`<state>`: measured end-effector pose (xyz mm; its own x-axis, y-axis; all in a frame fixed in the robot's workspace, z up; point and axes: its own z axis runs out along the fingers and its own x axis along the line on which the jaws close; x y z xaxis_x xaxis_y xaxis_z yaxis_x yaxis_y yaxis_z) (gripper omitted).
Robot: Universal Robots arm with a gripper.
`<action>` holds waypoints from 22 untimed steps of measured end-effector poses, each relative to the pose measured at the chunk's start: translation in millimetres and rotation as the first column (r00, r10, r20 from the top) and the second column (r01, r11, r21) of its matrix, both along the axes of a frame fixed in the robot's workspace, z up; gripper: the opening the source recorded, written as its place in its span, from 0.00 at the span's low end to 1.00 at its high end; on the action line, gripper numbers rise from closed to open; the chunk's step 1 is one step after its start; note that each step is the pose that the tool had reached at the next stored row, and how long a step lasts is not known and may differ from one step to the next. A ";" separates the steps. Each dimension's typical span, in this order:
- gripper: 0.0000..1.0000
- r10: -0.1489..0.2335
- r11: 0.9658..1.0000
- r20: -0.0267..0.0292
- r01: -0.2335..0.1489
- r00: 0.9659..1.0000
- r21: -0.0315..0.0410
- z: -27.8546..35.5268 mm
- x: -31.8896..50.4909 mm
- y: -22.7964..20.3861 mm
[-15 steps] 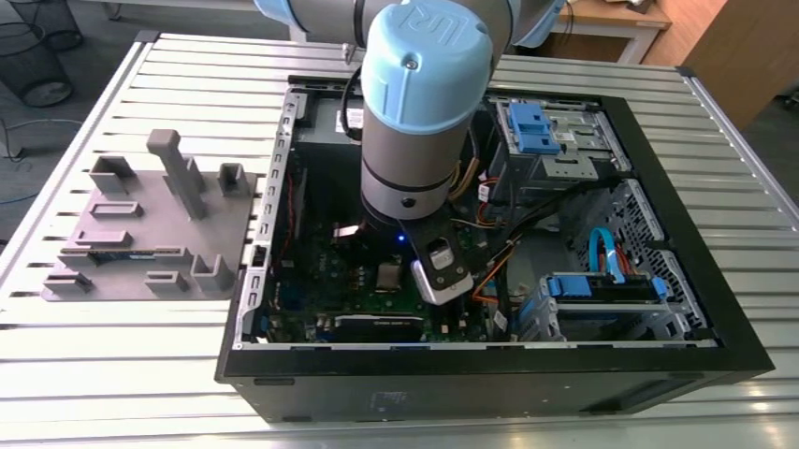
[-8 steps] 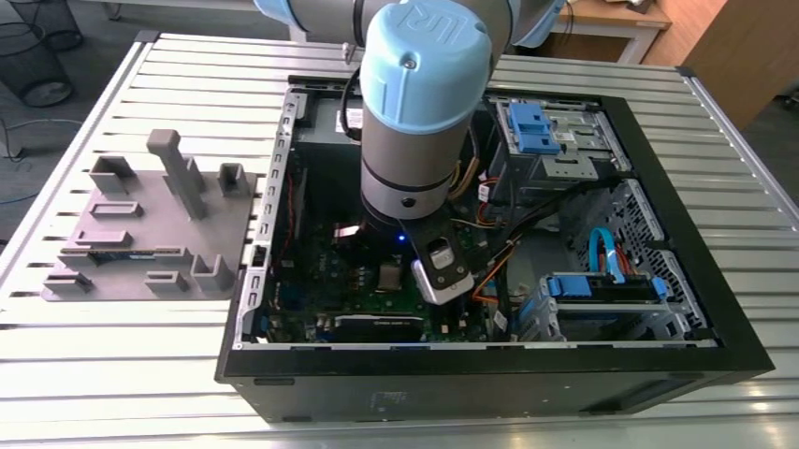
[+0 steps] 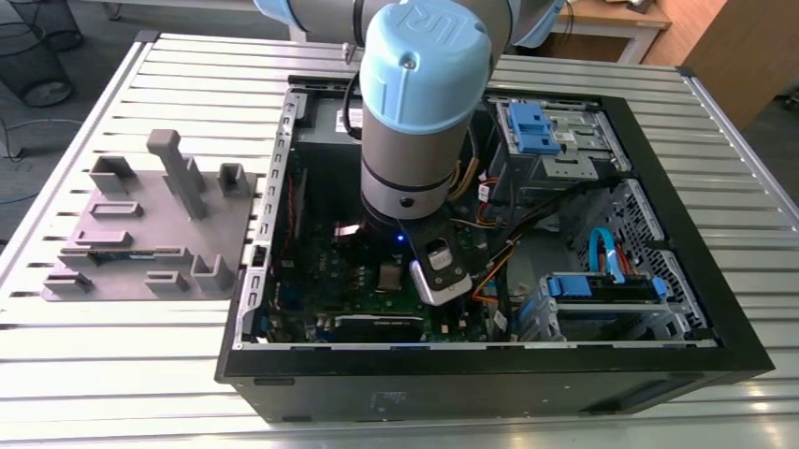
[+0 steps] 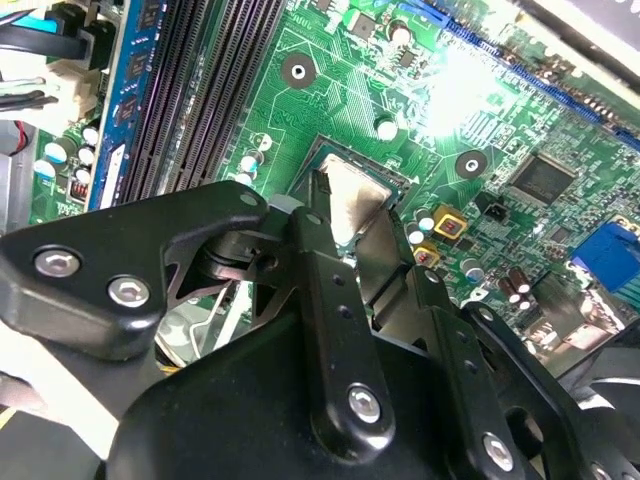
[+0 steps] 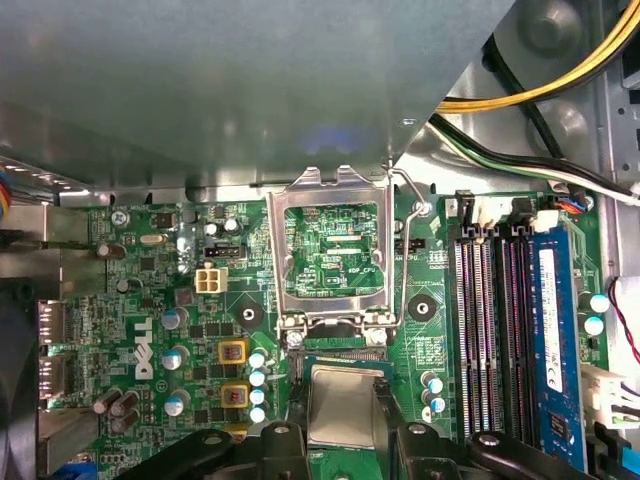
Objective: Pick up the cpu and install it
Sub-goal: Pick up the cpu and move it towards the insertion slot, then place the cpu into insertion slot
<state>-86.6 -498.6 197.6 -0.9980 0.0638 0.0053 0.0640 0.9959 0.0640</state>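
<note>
The cpu (image 5: 340, 405) is a small silvery square chip held low over the motherboard's open socket (image 5: 345, 352). My gripper (image 5: 342, 400) is shut on it, with a black finger (image 5: 388, 415) against each side. In the second wrist view the cpu (image 4: 350, 200) sits between the fingers (image 4: 318, 235) just above the dark socket frame (image 4: 330, 150). I cannot tell whether it rests in the socket or hovers over it. In the exterior view the arm reaches down into the open computer case (image 3: 699, 309), and the gripper (image 3: 387, 271) is near the board's middle.
The socket's silver load plate (image 5: 330, 250) stands flipped open beside the cpu. Memory slots (image 5: 490, 330) run along one side. Yellow and black cables (image 5: 540, 85) cross nearby. Blue drive cages (image 3: 544, 126) fill the case's exterior-view right. A grey fixture plate (image 3: 150, 224) lies on the table at left.
</note>
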 end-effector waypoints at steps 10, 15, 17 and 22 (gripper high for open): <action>0.38 -0.003 1.000 0.000 0.003 1.000 0.000 0.0 0.0 0.0; 0.46 -0.005 1.000 0.000 0.005 1.000 0.000 -0.9 0.0 0.0; 0.46 -0.006 1.000 0.000 0.006 1.000 0.000 -2.0 0.0 0.0; 0.46 -0.007 1.000 0.000 0.007 1.000 0.000 -2.6 0.6 0.3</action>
<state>-86.0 -498.3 195.0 -0.9975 0.0709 0.0050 0.0710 0.9954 0.0637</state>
